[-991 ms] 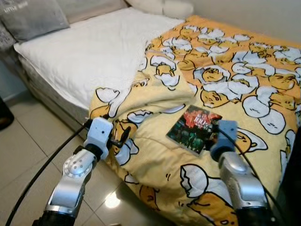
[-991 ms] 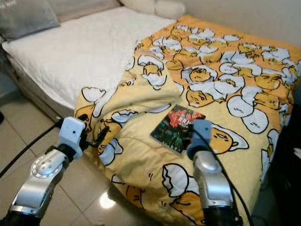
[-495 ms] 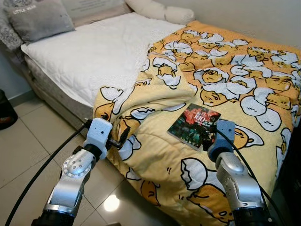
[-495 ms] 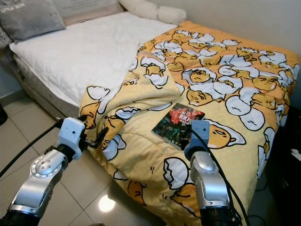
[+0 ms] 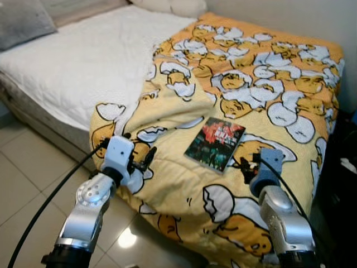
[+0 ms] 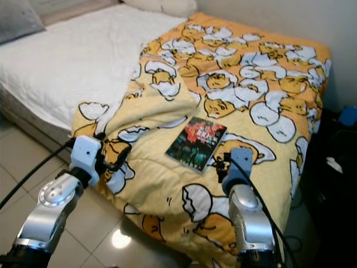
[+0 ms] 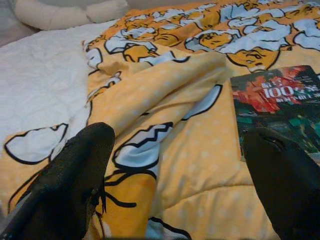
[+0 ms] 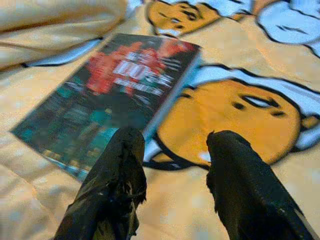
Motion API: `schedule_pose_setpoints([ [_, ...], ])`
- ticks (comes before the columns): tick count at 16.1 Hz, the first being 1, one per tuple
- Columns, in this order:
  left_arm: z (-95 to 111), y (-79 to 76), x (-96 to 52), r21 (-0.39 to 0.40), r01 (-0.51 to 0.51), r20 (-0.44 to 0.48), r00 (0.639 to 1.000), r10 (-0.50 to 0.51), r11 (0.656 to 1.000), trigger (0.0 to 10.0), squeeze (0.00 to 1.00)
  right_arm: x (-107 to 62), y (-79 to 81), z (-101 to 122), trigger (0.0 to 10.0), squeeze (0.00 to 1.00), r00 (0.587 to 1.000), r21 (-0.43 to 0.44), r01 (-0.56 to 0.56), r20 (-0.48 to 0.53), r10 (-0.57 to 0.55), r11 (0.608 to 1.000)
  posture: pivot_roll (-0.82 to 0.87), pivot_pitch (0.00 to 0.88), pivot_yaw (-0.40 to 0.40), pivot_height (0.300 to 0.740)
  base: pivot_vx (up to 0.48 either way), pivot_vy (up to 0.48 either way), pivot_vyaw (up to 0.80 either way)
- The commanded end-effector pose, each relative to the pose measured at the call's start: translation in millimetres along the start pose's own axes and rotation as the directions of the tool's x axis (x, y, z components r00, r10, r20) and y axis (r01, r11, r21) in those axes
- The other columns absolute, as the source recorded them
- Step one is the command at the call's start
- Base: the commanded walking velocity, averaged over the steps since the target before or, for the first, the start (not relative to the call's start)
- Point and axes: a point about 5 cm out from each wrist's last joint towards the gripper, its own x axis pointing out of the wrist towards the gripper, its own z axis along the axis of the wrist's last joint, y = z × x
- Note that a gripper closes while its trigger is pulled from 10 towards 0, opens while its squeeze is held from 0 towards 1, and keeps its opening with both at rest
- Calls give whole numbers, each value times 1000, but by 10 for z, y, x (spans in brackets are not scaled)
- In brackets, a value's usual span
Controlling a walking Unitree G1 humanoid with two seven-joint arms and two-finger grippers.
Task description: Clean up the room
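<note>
A thin dark book with a red and green printed cover [image 5: 215,143] lies flat on the yellow quilt printed with white and orange egg cartoon figures [image 5: 268,84], near the front edge of the bed. The quilt is pushed to one side and folded in thick creases, so the white quilted mattress [image 5: 72,61] is bare on the robot's left part of the bed.

The right gripper [image 8: 170,175] hovers just above the quilt, close to the near corner of the book. Its jaws are apart, with a moderate gap, and they hold nothing; both fingers are over the quilt to the right of the book. The left gripper [image 7: 175,175] is held in front of the hanging fold of the quilt at the bed's edge, with its jaws wide apart and empty.

I judge that the step in hand is the reach for the book, to take it off the bed. The grasp is not yet made. The next move probably needs the right gripper to come lower and a little forward, so that one finger slides under the book's edge. The quilt is soft, so the book may sink or slide when it is pushed.
</note>
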Motion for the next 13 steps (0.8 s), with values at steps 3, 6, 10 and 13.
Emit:
schedule_pose_setpoints([
  [3,-34,7,-33,-10,3,-7,1000,-3,1000,10000,0,-2,90,101,10000,0,997,-62,-66,27,68,996,-52,0,-11,740,261,0,533],
  [6,-52,-3,-56,-8,5,-10,1000,-5,1000,10000,0,10,53,75,10000,0,1000,-14,-17,18,17,1000,-48,0,-14,740,262,0,417],
  [10,-76,-16,-73,2,11,-18,1000,-10,1000,10000,0,7,37,69,10000,0,1000,-38,-19,14,20,999,-47,0,-19,740,191,0,0],
  [13,-84,-41,-82,31,17,-25,1000,-17,999,10000,0,8,17,51,10000,0,1000,-44,0,4,0,999,-47,0,-22,740,0,0,0],
])
